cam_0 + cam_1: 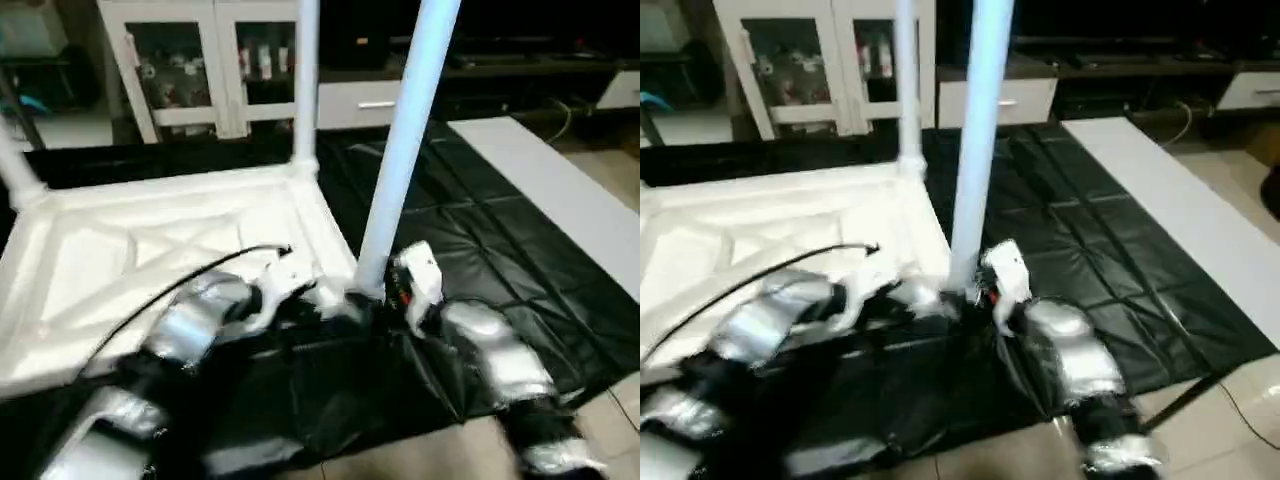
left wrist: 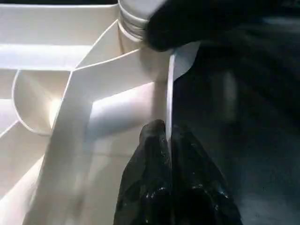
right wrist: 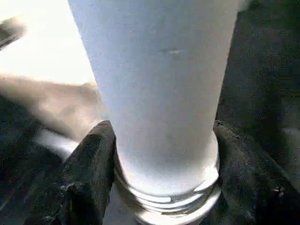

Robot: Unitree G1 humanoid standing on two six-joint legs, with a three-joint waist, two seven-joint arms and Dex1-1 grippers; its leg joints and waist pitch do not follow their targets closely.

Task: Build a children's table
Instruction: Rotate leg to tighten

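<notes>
The right claw (image 3: 161, 187) grips a white tube leg (image 1: 405, 150) at its threaded end, holding it upright over the near right corner socket of the upturned tabletop (image 1: 150, 250). The left claw (image 2: 168, 154) pinches the tabletop's rim beside that corner. Another leg (image 1: 306, 80) stands in the far corner. Beneath lies a black mat (image 1: 470, 250); behind stands a white cabinet (image 1: 190, 60).

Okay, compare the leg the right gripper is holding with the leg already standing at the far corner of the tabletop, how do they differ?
The held leg leans, while the far-corner leg stands straight up. The held leg is clasped near its threaded end by the right gripper, and the far-corner leg has no gripper on it. The held leg is at the near corner of the tabletop, closer to the camera, and the far-corner leg sits in its socket. Both are long white tubes.
</notes>
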